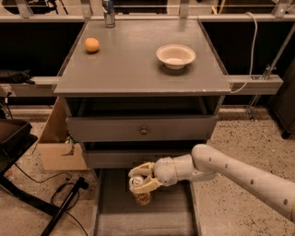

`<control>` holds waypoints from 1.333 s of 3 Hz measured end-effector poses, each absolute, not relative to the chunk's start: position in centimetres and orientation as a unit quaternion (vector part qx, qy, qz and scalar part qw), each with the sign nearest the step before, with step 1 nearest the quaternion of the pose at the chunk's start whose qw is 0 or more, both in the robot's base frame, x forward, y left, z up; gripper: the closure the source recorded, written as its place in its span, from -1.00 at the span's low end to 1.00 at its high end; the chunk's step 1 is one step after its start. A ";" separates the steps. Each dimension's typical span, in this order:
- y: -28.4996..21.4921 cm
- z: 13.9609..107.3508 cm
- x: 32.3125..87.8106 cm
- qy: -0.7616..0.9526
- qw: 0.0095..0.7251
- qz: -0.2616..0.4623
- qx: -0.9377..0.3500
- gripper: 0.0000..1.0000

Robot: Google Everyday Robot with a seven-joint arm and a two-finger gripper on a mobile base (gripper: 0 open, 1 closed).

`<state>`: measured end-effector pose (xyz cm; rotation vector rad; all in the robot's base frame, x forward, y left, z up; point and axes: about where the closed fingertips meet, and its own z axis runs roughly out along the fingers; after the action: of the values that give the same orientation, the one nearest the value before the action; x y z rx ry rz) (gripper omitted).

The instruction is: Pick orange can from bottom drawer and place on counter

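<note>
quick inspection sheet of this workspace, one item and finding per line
surface: counter, grey and flat
job's things: orange can upright over the open bottom drawer, not on the counter
clutter: orange fruit, white bowl and metallic can on the counter
grippers: gripper shut on the orange can's top
cables: white cable right of the counter; black cable on the floor
surroundings: cardboard box at left

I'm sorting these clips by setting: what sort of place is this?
Probably a lab or workshop test area: a freestanding grey drawer cabinet, a cardboard box and loose cables on speckled floor. The gripper grips the orange can above the bottom drawer.
</note>
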<state>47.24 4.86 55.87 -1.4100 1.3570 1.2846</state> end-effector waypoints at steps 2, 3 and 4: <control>4.6 61.3 48.5 0.553 0.395 0.485 -0.550 1.00; 3.9 65.8 49.7 0.551 0.422 0.466 -0.550 1.00; 2.3 73.1 52.1 0.559 0.454 0.442 -0.535 1.00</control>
<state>52.08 2.26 73.12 -1.3208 1.3786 1.0907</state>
